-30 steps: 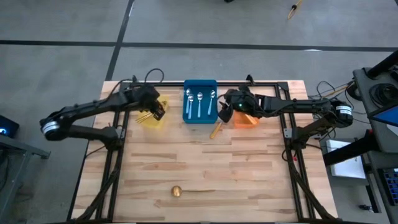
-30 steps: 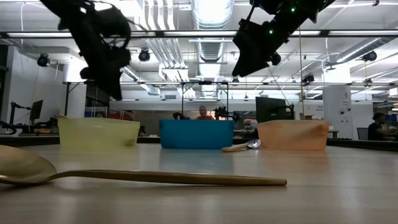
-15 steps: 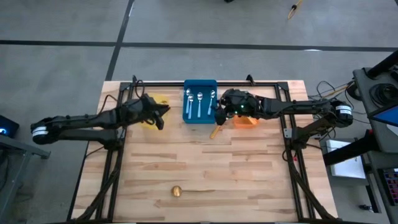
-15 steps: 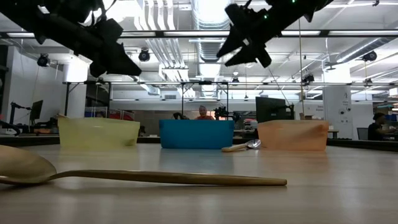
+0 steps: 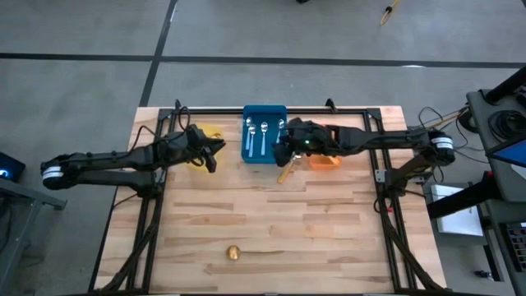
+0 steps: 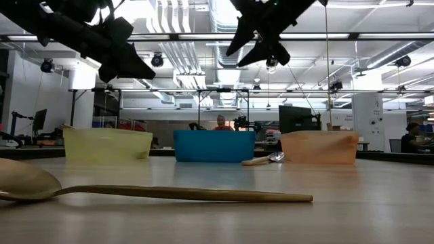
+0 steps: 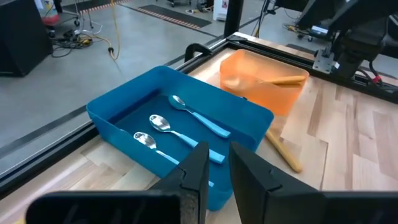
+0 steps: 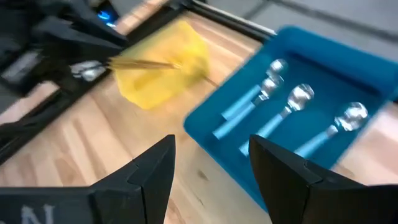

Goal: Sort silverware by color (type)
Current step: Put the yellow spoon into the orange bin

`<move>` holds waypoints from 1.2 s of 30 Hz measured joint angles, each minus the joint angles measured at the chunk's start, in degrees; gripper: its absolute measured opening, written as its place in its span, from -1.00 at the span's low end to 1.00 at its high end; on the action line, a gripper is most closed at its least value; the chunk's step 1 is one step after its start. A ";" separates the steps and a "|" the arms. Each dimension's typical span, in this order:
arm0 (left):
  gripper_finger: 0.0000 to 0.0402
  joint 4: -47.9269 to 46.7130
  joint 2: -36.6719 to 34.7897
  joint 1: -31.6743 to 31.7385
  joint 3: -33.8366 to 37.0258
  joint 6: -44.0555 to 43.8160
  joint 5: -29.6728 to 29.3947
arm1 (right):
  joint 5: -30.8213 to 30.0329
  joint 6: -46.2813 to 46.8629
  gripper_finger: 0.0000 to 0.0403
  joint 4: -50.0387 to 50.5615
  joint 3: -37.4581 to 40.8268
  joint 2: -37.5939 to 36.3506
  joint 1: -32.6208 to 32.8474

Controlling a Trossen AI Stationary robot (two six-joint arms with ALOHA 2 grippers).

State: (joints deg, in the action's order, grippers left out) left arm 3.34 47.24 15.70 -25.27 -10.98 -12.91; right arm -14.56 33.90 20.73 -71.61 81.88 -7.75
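While both arms are reaching in over the far end of the tabletop (image 5: 271,222) in the high view, the left gripper (image 5: 211,153) is hanging just at five o'clock of the yellow bin (image 5: 210,132), and the right gripper (image 5: 282,152) is hovering at the blue bin's (image 5: 251,152) four o'clock corner, above an orange-handled spoon (image 5: 284,173) lying on the wood between the blue bin and the orange bin (image 5: 327,159); four blue-handled spoons (image 5: 264,136) are resting in the blue bin, and a gold spoon (image 5: 235,252) is lying alone at six o'clock, well apart. Across the low view, that gold spoon is stretching along the foreground, with both grippers hanging high above the three bins. Through the left wrist view, the left fingers (image 7: 194,174) are standing nearly closed with a slim gap, holding nothing. Through the right wrist view, the right fingers (image 8: 155,168) are spreading wide and empty above the tabletop, and gold spoons (image 8: 140,63) are sticking out of the yellow bin.
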 joint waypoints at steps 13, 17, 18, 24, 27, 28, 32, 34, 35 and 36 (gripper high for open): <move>-0.78 0.42 0.21 0.02 -0.22 4.63 -0.01 | 5.06 5.45 -0.04 25.44 -19.36 17.88 0.18; -0.78 0.53 0.24 0.02 -0.27 6.04 0.00 | 9.56 5.69 -0.04 29.26 -23.62 23.13 1.00; -0.78 0.46 0.28 0.02 -0.27 6.69 -0.02 | 10.25 5.90 -0.04 30.32 -24.43 24.39 1.32; -0.78 1.22 0.37 0.04 -0.91 10.79 -0.02 | 12.01 9.85 -0.04 35.74 -27.58 29.73 3.33; -0.78 1.50 0.42 0.02 -1.87 11.89 -0.02 | 13.21 11.70 -0.04 37.66 -27.65 31.66 4.34; -0.78 1.48 0.42 0.04 -2.11 12.44 -0.02 | 13.66 12.47 -0.04 38.34 -27.61 32.14 4.70; -0.78 1.40 0.42 0.04 -3.05 14.32 -0.02 | 14.10 15.45 -0.04 39.80 -27.55 33.47 6.24; -0.78 1.50 0.42 0.04 -3.27 15.38 -0.02 | 13.62 16.86 -0.04 39.84 -27.44 33.54 6.49; -0.78 1.52 0.42 0.04 -3.31 15.95 -0.02 | 12.39 17.98 -0.04 39.84 -27.42 33.54 6.47; -0.78 1.52 0.42 0.04 -3.40 16.33 -0.02 | 10.83 19.18 -0.04 39.84 -27.42 33.54 6.35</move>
State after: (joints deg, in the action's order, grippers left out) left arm 4.86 47.66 15.75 -28.68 5.34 -12.93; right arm -3.73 53.08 60.58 -99.02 115.42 -1.40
